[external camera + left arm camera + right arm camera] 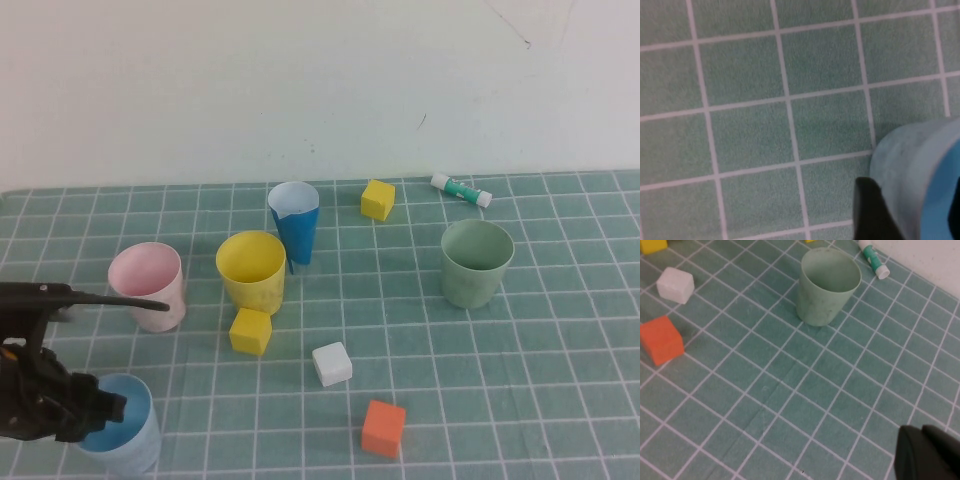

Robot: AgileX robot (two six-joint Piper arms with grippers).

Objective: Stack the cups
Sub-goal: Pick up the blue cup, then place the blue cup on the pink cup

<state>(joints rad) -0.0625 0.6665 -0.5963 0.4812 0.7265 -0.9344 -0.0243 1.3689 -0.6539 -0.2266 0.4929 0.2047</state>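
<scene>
Cups spread over the bench, left end effector at the light blue one

Left end effector (95, 415) sits at the near left corner of the bench (560, 400), its dark fingers astride the rim of the light blue cup (125, 430); the jaws stand apart, with the cup wall between them, and whether they press it cannot be told. In the left wrist view one finger (872, 210) lies against the cup's outer wall.

Right end effector (927, 452) shows only in its own wrist view, fingers together and holding nothing, well apart from the sage green cup (829, 285).

Five cups stand upright: light blue, pale pink (148, 285), yellow (252, 270), a narrower dark blue one (296, 222) just behind the yellow, and sage green toward the right.

Four foam cubes: two yellow, one (250, 331) touching the yellow cup's base and one (377, 199) near the far edge, one white (332, 363), one orange (383, 427). One glue stick (461, 189) lies at the far edge. The pink cup stands just beyond the left end effector.
</scene>
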